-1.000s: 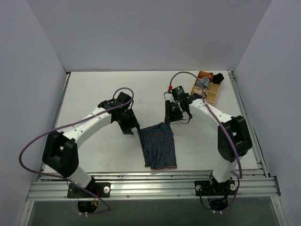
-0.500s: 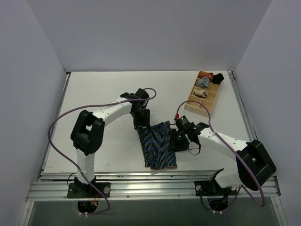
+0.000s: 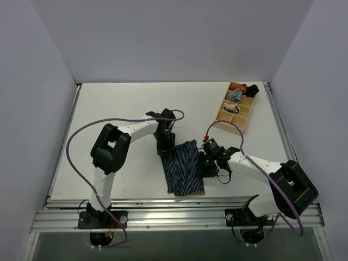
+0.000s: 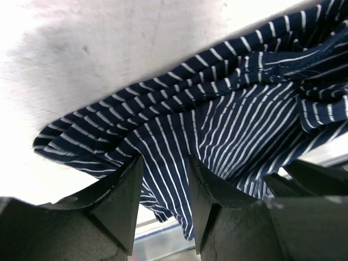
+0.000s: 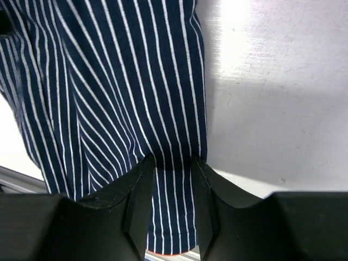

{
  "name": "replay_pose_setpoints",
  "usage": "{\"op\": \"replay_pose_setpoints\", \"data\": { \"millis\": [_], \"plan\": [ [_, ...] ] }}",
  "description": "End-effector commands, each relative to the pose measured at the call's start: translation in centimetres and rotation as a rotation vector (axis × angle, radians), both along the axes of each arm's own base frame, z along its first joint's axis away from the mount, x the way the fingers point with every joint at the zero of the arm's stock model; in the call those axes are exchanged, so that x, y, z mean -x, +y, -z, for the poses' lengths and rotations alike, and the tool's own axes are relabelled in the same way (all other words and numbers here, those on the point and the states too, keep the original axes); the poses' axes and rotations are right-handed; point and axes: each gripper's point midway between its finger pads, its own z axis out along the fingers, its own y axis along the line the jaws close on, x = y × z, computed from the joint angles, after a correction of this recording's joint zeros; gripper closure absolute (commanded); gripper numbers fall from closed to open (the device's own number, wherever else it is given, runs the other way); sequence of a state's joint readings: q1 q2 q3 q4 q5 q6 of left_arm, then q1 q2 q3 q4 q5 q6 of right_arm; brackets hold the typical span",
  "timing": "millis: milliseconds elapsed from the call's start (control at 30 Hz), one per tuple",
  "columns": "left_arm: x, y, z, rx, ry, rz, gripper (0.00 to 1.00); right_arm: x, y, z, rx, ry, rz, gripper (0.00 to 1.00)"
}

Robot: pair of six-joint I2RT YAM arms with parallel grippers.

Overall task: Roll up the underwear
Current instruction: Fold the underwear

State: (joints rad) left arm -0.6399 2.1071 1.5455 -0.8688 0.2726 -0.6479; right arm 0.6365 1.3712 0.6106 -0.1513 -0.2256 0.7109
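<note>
so the underwear [image 3: 184, 168] is lying near the middle of the table [image 3: 119, 109], closer to the front edge, and its long axis runs front to back with a slight lean, far end tipped a bit to the left. The thin reddish edge is at the near end, pointing back at the arm bases, and that half is pretty flat, while the far end is rumpled and bunched up. The left arm goes up from its base to a high elbow, then the forearm swings right and drops so the left hand [image 3: 166, 149] lands on the far left corner of the cloth. The right arm is folded low, elbow way out to the right, forearm reaching left along the table so the right hand [image 3: 202, 166] meets the right edge about halfway along. Both wrist cams show the fingers apart over the striped fabric, so each hand is part open rather than pinching the cloth. There's a wooden divider tray [image 3: 230, 123] at the far right, well apart from all this
</note>
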Motion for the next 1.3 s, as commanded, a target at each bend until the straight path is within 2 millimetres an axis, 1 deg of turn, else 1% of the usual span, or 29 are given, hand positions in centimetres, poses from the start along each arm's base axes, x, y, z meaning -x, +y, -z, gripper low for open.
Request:
{"op": "replay_pose_setpoints", "data": {
  "millis": [0,167,267,467,567,633,867,933,1000,1033,1067,1100,1133,1200,1267],
  "plan": [
    [-1.1,-1.2,-0.1,0.04,-0.024,-0.003,0.53,0.3,-0.6,1.0,0.033,0.009,0.014,0.71],
    [-1.6,-1.5,-0.4,0.047,-0.035,-0.022,0.54,0.8,-0.8,1.6,0.041,0.017,0.003,0.71],
    [-1.5,-1.0,-0.8,0.006,-0.031,-0.042,0.54,1.0,-1.0,1.9,0.048,0.022,-0.002,0.72],
    [-2.4,0.1,-2.7,-0.074,-0.089,-0.105,0.54,1.2,-1.0,2.1,0.049,0.027,-0.017,0.73],
    [-2.6,-0.4,-3.3,-0.059,-0.106,-0.12,0.53,1.1,-1.0,2.0,0.05,0.026,-0.021,0.73],
    [-2.6,-0.9,-3.4,-0.048,-0.103,-0.114,0.53,1.1,-0.9,2.0,0.048,0.023,-0.021,0.73],
    [-1.8,-2.4,-1.7,-0.05,-0.065,-0.09,0.53,0.9,-0.8,1.9,0.046,0.024,-0.027,0.73],
    [-1.8,-2.6,-1.3,-0.054,-0.061,-0.091,0.54,1.0,-0.8,2.0,0.047,0.025,-0.03,0.73],
    [-1.7,-2.5,-0.4,-0.071,-0.048,-0.094,0.55,0.9,-0.8,1.9,0.045,0.023,-0.027,0.73],
    [-1.7,-2.5,-0.1,-0.076,-0.042,-0.095,0.65,0.9,-0.8,1.9,0.047,0.023,-0.028,0.73],
    [-1.6,-2.3,0.2,-0.086,-0.035,-0.095,0.74,0.9,-0.7,1.9,0.047,0.021,-0.03,0.73],
    [-1.7,-2.2,0.3,-0.094,-0.038,-0.096,0.79,0.9,-0.8,1.9,0.049,0.022,-0.029,0.73],
    [-1.7,-2.1,0.2,-0.096,-0.04,-0.097,0.88,0.9,-0.9,1.9,0.054,0.024,-0.027,0.73],
    [-1.9,-1.9,-0.2,-0.09,-0.052,-0.098,0.96,1.0,-1.0,2.0,0.055,0.022,-0.027,0.73],
    [-2.4,-1.9,-0.9,-0.07,-0.072,-0.099,0.98,1.1,-1.1,2.1,0.06,0.025,-0.024,0.73]
  ]
}}
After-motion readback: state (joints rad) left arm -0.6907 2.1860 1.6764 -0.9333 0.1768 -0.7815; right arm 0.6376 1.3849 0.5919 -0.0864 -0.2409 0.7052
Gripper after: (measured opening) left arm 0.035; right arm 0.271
